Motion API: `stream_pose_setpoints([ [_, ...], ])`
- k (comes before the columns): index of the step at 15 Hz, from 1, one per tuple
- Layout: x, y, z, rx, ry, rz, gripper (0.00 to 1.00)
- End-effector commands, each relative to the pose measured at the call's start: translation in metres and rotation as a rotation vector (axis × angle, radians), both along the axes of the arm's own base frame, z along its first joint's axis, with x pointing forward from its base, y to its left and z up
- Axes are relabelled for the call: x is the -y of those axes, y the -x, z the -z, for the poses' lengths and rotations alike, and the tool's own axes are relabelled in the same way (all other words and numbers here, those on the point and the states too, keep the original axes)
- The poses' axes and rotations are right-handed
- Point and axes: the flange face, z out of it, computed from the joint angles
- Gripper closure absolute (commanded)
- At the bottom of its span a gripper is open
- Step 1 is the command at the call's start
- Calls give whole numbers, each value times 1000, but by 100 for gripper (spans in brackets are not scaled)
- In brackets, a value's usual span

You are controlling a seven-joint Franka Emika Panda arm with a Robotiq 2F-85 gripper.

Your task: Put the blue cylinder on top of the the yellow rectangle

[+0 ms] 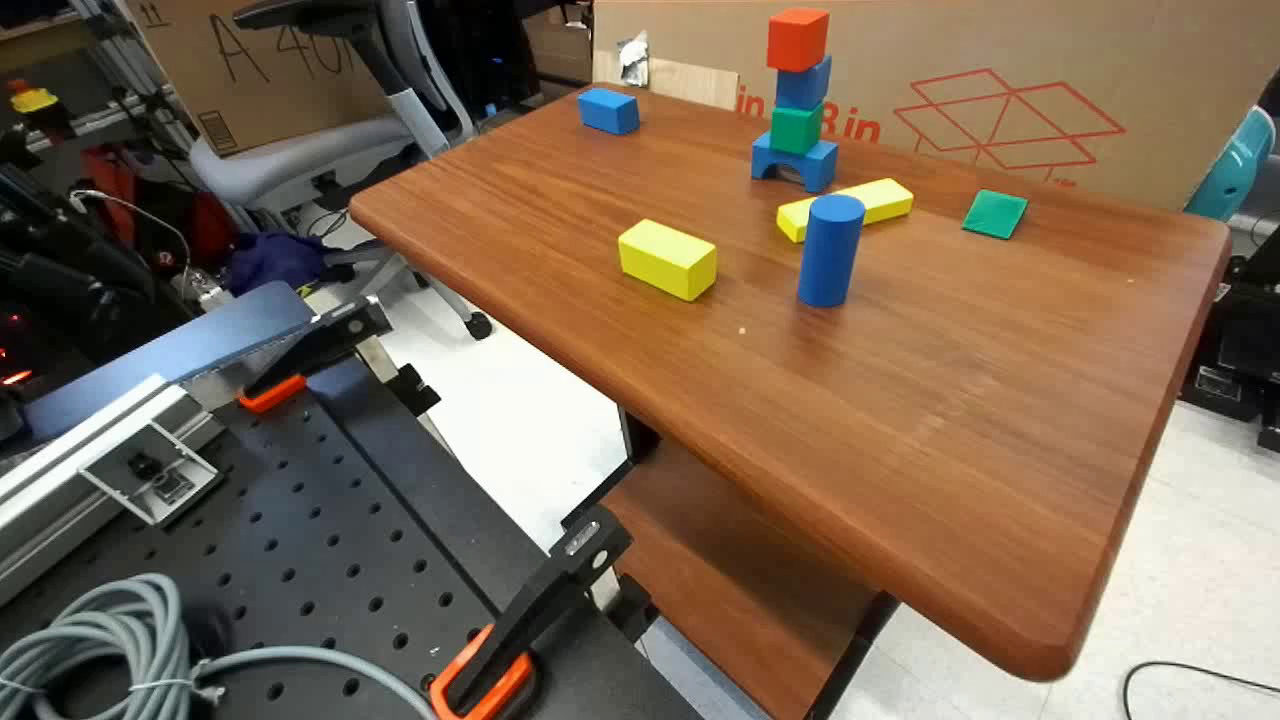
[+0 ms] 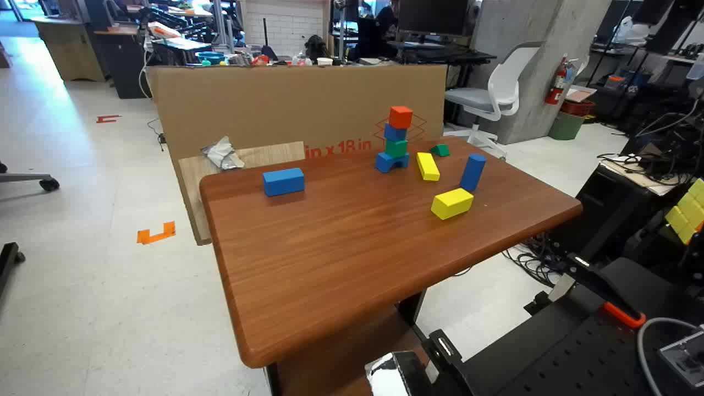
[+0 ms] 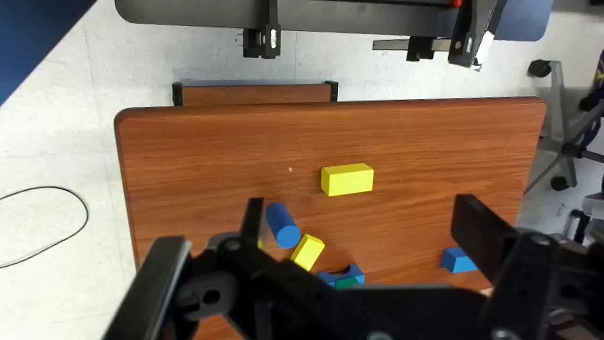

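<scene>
Blue cylinder (image 1: 830, 250): where's it sitting, and which step are we looking at?

It's standing upright on the table (image 1: 960, 430), near the yellow rectangle (image 1: 667, 260) but not touching; the wrist view is showing bare wood between them. I'm calling this pre-grasp. Stacking isn't happening yet.

Tool state?

My gripper (image 3: 362, 210) is spread wide, gripping nothing. It's showing only in the wrist view, where the cylinder is sitting off toward one edge of the gap. I can't tell how high I'm hanging.

Next move?

I'm figuring: sideways shift to centre on the cylinder, straight descent, squeeze on the round wall, lift higher than the rectangle's top, level set-down on its middle. If I'm closing off-centre, the round wall could be rolling out.

What's around?

Beyond the rectangle, near the cylinder, a yellow bar (image 2: 428, 166) is lying flat. Farther beyond the rectangle, a red cube (image 1: 797, 42) is sitting on a blue cube (image 1: 803, 85), on a green block (image 1: 796, 130), on a blue arch (image 1: 793, 163). A green wedge (image 2: 440, 149) and a blue brick (image 2: 284, 182) are lying well apart from the rectangle.

Anything in the way?

The bar, I'm thinking: descending this wide, I could be clipping it. Carrying toward the rectangle should be leading me away from that stack.
</scene>
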Motion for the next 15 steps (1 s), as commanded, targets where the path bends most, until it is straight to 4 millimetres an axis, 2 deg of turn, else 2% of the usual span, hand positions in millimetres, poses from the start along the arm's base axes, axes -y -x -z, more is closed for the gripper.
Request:
stream_pose_setpoints([
  [1, 0, 0, 0, -1, 0, 0, 0],
  [4, 0, 0, 0, -1, 0, 0, 0],
  [7, -12, -10, 17, -13, 42, -38, 0],
  [15, -43, -60, 70, 44, 146, -166, 0],
])
